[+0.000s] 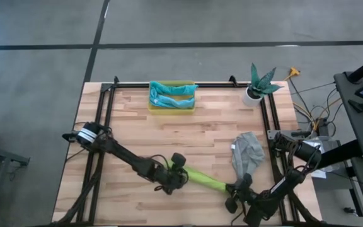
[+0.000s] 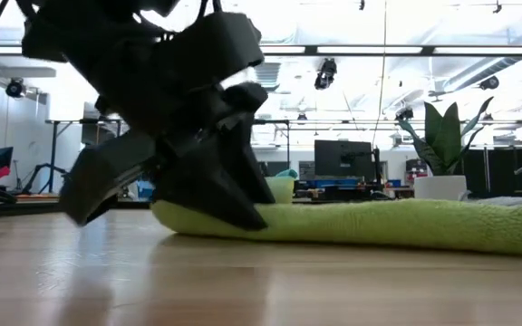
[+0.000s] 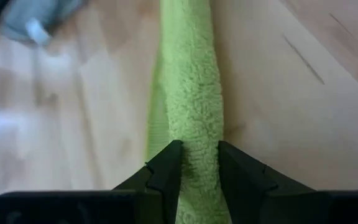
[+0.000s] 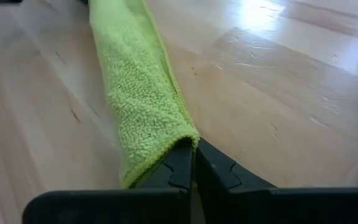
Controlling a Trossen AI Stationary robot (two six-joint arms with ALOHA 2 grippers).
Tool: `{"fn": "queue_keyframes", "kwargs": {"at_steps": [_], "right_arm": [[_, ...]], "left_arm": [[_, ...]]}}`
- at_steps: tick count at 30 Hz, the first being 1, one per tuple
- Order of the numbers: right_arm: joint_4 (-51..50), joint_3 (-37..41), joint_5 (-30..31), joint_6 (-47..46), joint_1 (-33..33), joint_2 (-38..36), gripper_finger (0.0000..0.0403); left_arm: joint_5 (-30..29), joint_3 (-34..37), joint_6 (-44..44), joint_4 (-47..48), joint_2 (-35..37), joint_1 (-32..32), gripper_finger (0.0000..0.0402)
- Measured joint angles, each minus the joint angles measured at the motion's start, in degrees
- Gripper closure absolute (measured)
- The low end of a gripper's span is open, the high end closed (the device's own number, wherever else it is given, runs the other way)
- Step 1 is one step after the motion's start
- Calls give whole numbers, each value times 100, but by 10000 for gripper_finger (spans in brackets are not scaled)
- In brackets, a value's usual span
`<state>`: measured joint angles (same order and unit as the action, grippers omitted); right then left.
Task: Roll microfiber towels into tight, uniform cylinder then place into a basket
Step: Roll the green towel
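The lime green towel (image 1: 203, 179) lies near the front edge of the table (image 1: 200, 135), rolled into a long thin shape. The left gripper (image 3: 196, 163) moves over one end of it, with its fingers part open on both sides of the roll. The right gripper (image 4: 193, 163) holds the other end, with its fingers pinched tight on a corner of the cloth. In the low view the roll lies flat on the wood, and the left gripper is over its end.

The grey towel (image 1: 247, 153) lies in a loose heap near the right edge of the table, just beside the right arm. The basket (image 1: 171, 105) is at the back edge, well apart from both grippers. The teal towel (image 1: 171, 90) and the light blue towel (image 1: 172, 99) lie inside it. A plant in a white pot (image 1: 253, 95) stands near the back right corner.
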<state>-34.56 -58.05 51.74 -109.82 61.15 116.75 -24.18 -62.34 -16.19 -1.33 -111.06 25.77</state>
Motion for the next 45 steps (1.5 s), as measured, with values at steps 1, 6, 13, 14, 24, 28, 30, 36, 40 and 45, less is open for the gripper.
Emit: {"fn": "queue_keyframes", "kwargs": {"at_steps": [1,6,13,14,24,28,30,36,40,45], "right_arm": [[8,2,-48,95,-13,-24,394],[8,-39,-252,509,-97,-55,394],[44,-15,-309,637,-116,-55,394],[50,-8,-307,636,-116,-55,394],[56,-8,-307,643,-176,-49,394],[56,-6,-309,701,-188,-49,394],[55,-4,-307,704,-190,-49,394],[69,5,-307,730,-190,-49,394],[73,5,-307,744,-190,-49,394],[76,5,-307,787,-190,-49,394]], "left_arm": [[-58,0,-80,8,64,23,312],[-128,-9,-213,77,502,50,312],[-1,7,86,131,867,276,312],[135,13,87,14,804,324,312],[179,-34,-134,-567,-323,396,313],[75,-138,-278,-613,-380,269,313],[-13,-175,-361,-640,-353,227,313],[-15,-220,-465,-715,-317,98,313],[-20,-190,-382,-714,-317,-48,313],[147,-185,-377,-718,-317,-154,313]]}}
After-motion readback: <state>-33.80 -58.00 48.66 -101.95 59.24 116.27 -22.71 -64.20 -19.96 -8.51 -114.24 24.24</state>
